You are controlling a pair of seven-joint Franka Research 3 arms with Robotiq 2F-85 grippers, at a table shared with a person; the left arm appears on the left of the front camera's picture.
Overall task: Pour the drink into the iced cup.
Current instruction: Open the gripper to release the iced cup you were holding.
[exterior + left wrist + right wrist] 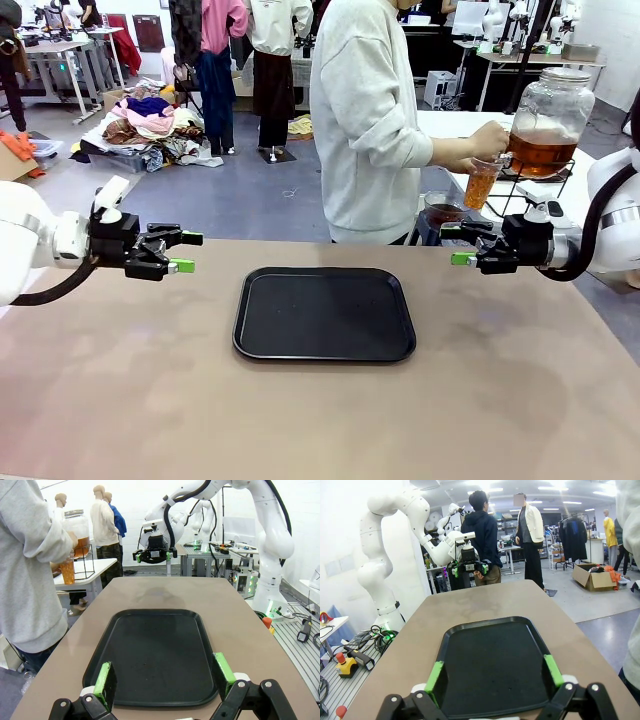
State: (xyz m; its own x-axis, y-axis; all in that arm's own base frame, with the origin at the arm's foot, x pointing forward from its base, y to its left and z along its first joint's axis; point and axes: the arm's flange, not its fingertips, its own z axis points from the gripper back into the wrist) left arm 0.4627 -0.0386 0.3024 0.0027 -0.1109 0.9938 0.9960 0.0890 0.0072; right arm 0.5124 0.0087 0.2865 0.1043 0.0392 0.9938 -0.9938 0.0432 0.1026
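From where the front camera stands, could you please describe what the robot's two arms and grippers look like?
Both arms are glossy white with rounded joints. The left gripper and right gripper are black, two-fingered, with bright green pads at the tips. A black cable loops under the left wrist; another arcs behind the right wrist.

Black tray (324, 314) centred on the tabletop (120, 400), open left end effector (186, 252) and right end effector (458, 244) flanking it, person's hand (489, 139) filling a cup (481, 183) with amber drink (481, 188)

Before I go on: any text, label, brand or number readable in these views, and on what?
None can be read.
Black tray: no print.
Glass drink jar and the cup the person fills: no label shows.
Left hand and right hand: no readable marking.
Cardboard box far off: too small to tell.
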